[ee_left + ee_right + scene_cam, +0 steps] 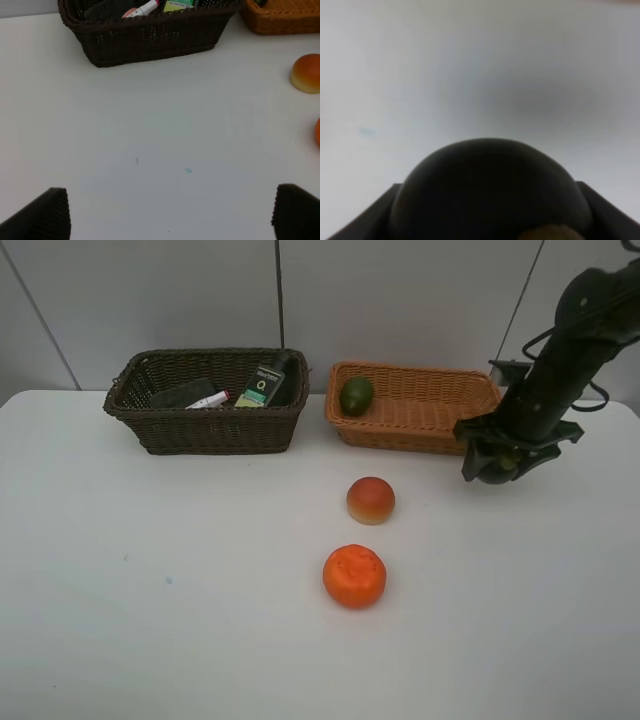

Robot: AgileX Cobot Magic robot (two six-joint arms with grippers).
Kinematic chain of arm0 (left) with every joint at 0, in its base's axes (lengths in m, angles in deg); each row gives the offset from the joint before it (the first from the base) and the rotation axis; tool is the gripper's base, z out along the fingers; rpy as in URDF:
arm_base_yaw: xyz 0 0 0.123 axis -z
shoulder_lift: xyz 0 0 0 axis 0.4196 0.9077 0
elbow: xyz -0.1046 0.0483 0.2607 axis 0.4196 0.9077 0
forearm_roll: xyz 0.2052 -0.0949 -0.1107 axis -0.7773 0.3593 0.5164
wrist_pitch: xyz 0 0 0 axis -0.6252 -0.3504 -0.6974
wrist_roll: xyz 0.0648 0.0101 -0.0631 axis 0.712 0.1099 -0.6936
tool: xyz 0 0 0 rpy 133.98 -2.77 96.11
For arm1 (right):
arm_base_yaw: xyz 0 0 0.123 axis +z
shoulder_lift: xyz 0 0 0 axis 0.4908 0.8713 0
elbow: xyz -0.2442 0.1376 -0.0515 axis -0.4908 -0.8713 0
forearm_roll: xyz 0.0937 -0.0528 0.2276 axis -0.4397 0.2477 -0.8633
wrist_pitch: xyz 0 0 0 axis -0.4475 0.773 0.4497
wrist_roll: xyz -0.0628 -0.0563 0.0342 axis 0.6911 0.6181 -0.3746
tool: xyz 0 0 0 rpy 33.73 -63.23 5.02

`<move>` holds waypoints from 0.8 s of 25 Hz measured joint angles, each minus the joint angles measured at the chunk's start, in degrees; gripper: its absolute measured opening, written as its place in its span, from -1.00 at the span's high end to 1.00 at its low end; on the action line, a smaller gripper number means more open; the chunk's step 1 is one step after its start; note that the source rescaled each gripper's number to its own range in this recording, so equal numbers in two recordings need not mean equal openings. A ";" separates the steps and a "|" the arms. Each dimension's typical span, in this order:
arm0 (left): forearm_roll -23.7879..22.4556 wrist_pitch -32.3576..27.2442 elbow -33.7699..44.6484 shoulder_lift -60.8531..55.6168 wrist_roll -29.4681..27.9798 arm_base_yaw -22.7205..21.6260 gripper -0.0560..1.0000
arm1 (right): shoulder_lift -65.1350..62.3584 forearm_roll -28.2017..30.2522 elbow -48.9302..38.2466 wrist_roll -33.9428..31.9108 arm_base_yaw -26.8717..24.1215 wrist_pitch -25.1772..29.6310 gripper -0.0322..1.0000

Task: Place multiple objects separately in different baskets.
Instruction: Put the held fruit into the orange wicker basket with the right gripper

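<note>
My right gripper (500,462) hangs just above the table beside the light orange-tan basket (420,427), shut on the dark mangosteen (490,195). That fruit fills the right wrist view between the fingers (370,222). The green fruit (356,395) lies in the tan basket. The dark brown basket (135,412) holds the white marker (208,400), the black bottle (262,383) and the black eraser (180,395). On the table sit the peach-coloured fruit (370,500) and the orange (354,576). My left gripper (170,215) is open over bare table, out of the high view.
The two baskets stand side by side at the back of the white table (150,590), against a grey wall. The left wrist view shows the dark basket (150,45) ahead, with the peach-coloured fruit (307,73) off to one side.
</note>
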State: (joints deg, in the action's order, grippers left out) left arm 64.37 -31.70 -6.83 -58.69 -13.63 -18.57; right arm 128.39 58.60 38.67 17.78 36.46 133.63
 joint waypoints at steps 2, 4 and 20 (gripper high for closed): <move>0.00 0.00 0.00 0.00 0.00 0.00 -0.98 | -1.85 -0.23 3.86 -1.47 0.00 3.18 0.92; 0.00 0.00 0.00 0.00 0.00 0.00 -0.98 | -2.30 -0.23 7.94 -2.13 0.00 4.90 0.92; 0.00 0.00 0.00 0.00 0.00 0.00 -0.98 | 14.48 3.72 23.93 -3.01 0.00 -3.40 0.86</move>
State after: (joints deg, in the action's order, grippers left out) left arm 64.37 -31.70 -6.83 -58.69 -13.63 -18.57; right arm 142.87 62.32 62.61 14.78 36.46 130.23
